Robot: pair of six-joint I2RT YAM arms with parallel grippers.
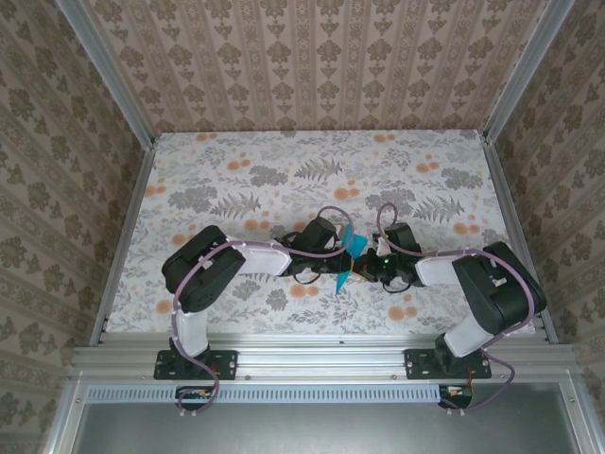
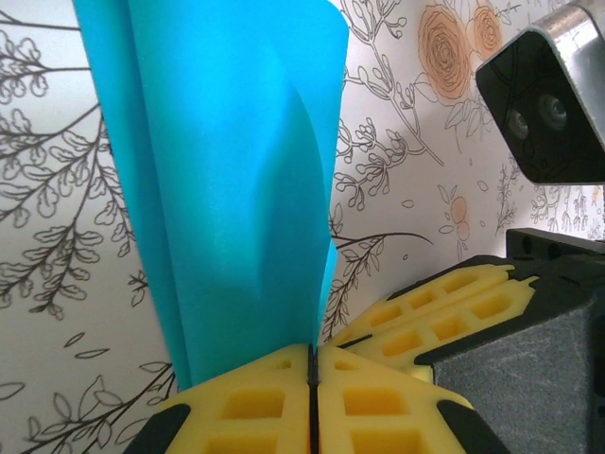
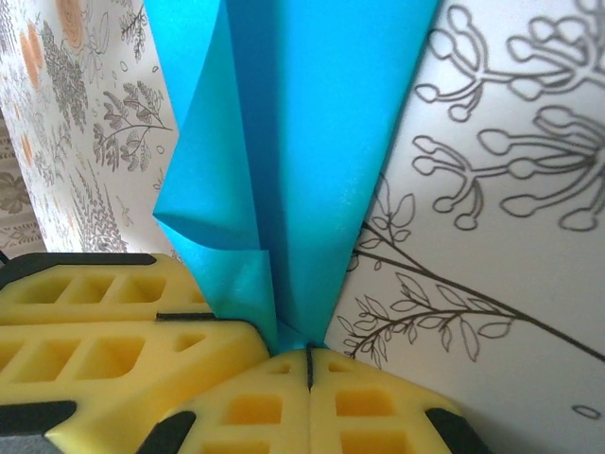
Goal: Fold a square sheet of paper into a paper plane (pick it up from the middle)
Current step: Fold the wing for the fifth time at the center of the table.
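Floral tabletop [image 1: 284,161] inside papered walls, with both arms bent inward from the near edge so that they meet just in front of centre. Left arm [image 1: 213,270] reaches in from the left and right arm [image 1: 487,284] from the right, their ends almost touching. Left claw [image 2: 312,369]: yellow pads [image 2: 250,402] pressed together, clamped on the middle of the paper [image 2: 227,189]. Right claw [image 3: 309,364]: likewise closed, pinching the same part just beside the left one, the two sets of pads meeting at an angle. The paper is held clear of the tabletop and runs out from the two claws as a long teal strip, folded lengthwise into several layers. One layer bows out in a loose curl instead of lying flat, and a small corner is turned over near the right claw. From where I stand no pointed nose or centre crease can be made out, so the folding looks, in my judgement, only partly done. The step in hand appears to be holding the fold shut while it is set. To do it well, the two claws should move as one, since pulling apart would tear so thin a sheet. The bowed layer should be brought flush with its neighbours before any crease is pressed. Only one claw should let go at a time, so that the layers do not spring open.
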